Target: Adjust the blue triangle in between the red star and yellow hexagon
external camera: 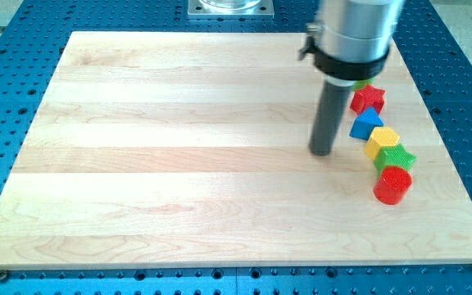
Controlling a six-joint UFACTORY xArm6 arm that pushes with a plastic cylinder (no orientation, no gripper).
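Note:
The blue triangle (pixel 366 124) lies at the view's right on the wooden board (pixel 179 164), between the red star (pixel 368 98) above it and the yellow hexagon (pixel 382 142) below it, touching or nearly touching both. My tip (pixel 322 152) is just to the left of the blue triangle and the yellow hexagon, with a small gap to them. The rod rises from the tip to the wide silver and black arm end at the view's top.
A green block (pixel 397 156) and a red cylinder (pixel 393 185) continue the line below the yellow hexagon. A bit of a yellow-green block (pixel 360 84) shows under the arm end above the red star. A blue perforated table surrounds the board.

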